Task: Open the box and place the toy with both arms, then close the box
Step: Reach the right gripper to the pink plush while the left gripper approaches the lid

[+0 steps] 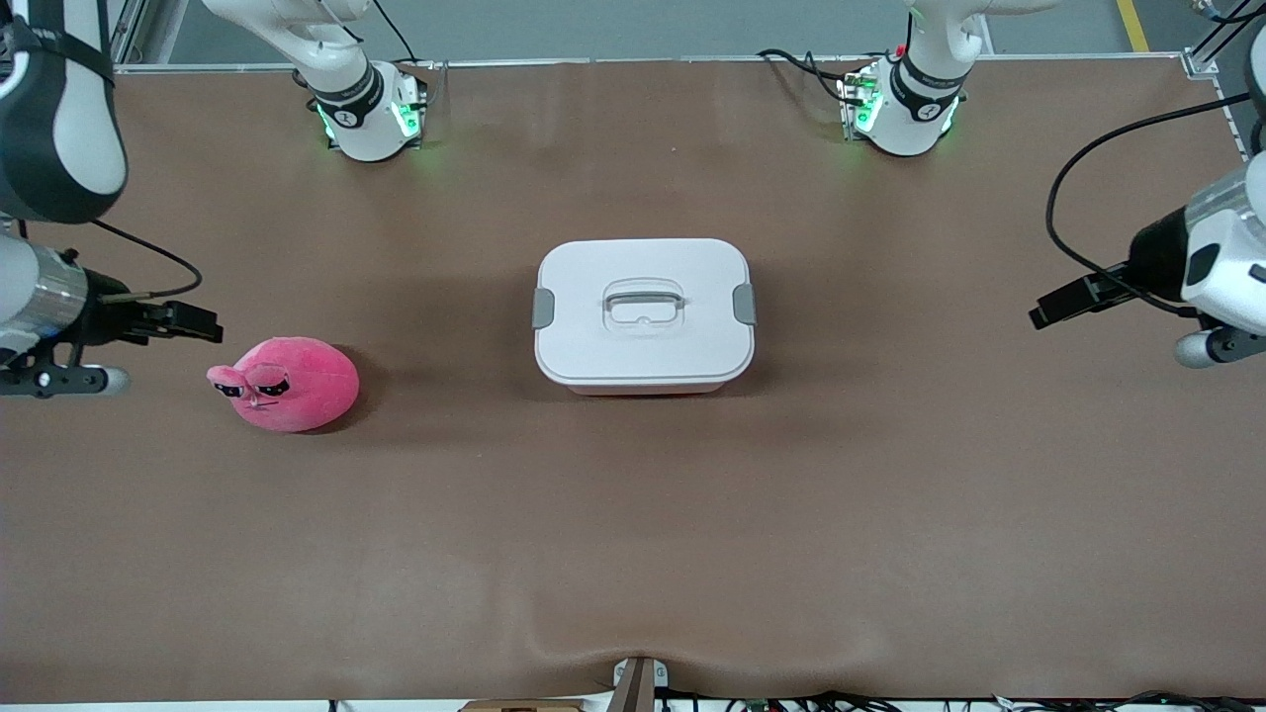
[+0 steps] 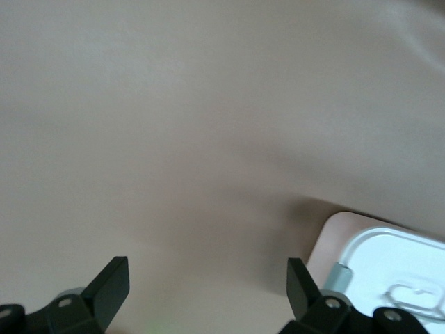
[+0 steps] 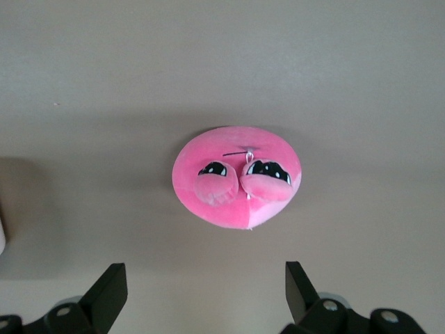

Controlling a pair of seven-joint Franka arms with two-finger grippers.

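At the centre of the brown table (image 1: 633, 554) stands the box (image 1: 644, 314), a rounded-rectangular pale pink plastic tub with a flat white lid (image 1: 643, 346). The lid is seated on the tub. A grey side clip (image 1: 543, 308) sits at the end toward the right arm, and a second grey clip (image 1: 744, 304) at the end toward the left arm. A recessed grey-edged handle (image 1: 644, 303) lies in the middle of the lid.

The toy (image 1: 288, 384), a rounded hot-pink plush blob with two bulging black-lidded eyes (image 3: 243, 170), rests on the table toward the right arm's end, well apart from the box and slightly nearer the front camera than the box. Its eyes face the right arm's end of the table.

The right gripper (image 1: 183, 321) hangs above the table near the toy, at the right arm's end. In the right wrist view its two black fingers (image 3: 108, 292) are spread wide, with nothing between them, and the toy lies ahead of them.

The left gripper (image 1: 1063, 302) hangs above the table at the left arm's end, well apart from the box. In the left wrist view its fingers (image 2: 111, 282) are likewise spread wide and empty, and one corner of the box with a clip is visible.
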